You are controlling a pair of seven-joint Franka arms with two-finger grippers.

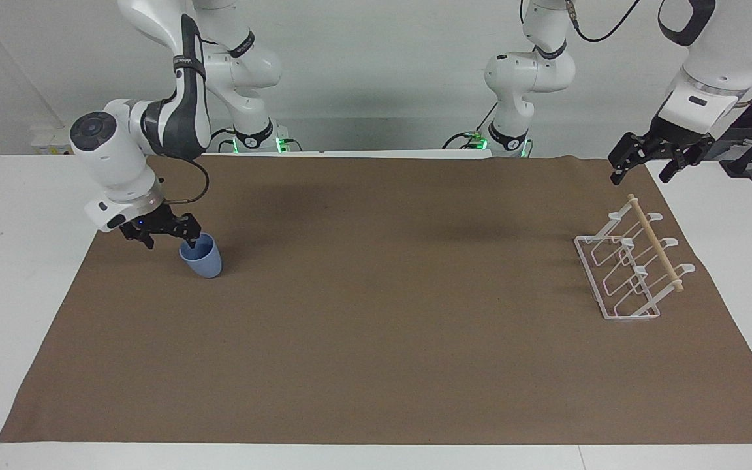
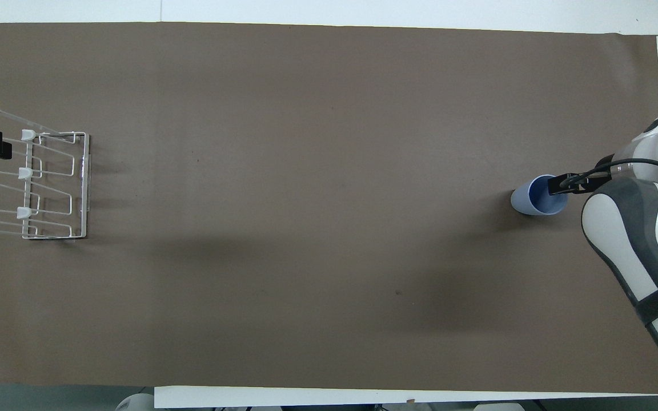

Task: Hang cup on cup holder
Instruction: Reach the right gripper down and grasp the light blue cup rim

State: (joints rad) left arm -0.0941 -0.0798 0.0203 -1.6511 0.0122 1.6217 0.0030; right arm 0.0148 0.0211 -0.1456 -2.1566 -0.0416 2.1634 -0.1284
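One cup (image 1: 202,258) near my R-arm end of mat (image 1: 376,365); R gripper (image 1: 166,236) open at rim, grasp step. Next: close, carry to holder (image 1: 630,267). L gripper (image 1: 641,165) open, waits.

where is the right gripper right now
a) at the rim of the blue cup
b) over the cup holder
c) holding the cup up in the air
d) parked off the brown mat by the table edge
a: the right gripper is down at the rim of the cup, fingers open, one fingertip over the cup's mouth, and the cup stands on the brown mat, not lifted.
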